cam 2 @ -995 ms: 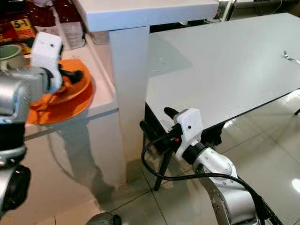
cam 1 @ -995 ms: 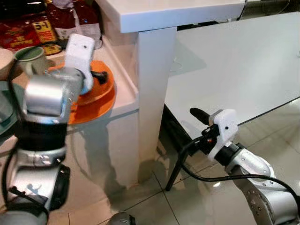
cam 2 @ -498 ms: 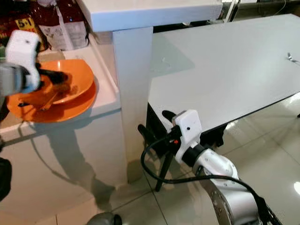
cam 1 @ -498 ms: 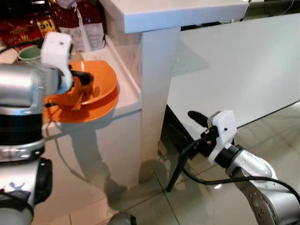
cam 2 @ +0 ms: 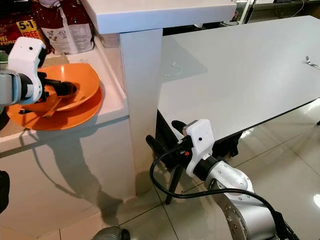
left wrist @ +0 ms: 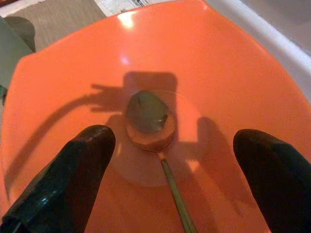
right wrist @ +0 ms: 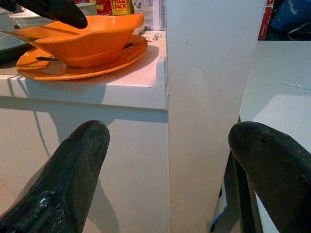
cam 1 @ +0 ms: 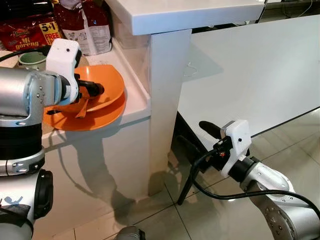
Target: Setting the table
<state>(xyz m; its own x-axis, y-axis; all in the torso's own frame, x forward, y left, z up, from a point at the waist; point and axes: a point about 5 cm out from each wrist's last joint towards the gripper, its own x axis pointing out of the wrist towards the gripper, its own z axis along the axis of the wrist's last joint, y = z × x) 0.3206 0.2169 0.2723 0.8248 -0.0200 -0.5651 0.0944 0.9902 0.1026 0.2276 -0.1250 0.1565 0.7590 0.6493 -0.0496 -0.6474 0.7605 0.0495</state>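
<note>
The left gripper is poised directly over the orange bowl, its two black fingers spread wide and holding nothing, one to each side of the spoon lying in the bowl's bottom. The spoon's bowl end rests at the centre of the dish, and its thin handle runs back toward the wrist, between the fingers; the long axis thus lies roughly along the gripper's line of sight, not across it. In my judgement a closing of the fingers from this stance would meet the handle only if the gripper descends and centres on it. The bowl sits on an orange plate, both on the white counter ledge to the left of a white post, well apart from the dining table where the setting belongs. The bowl is glossy, shallow and smooth, likely slippery at the rim; the spoon is metal, small and reflective. The right gripper is held at about table height beside the table's edge, fingers parted and empty, and is much farther from the dishes, so the left arm is the nearer one. Snack packets and a pale cup stand behind the plate.
</note>
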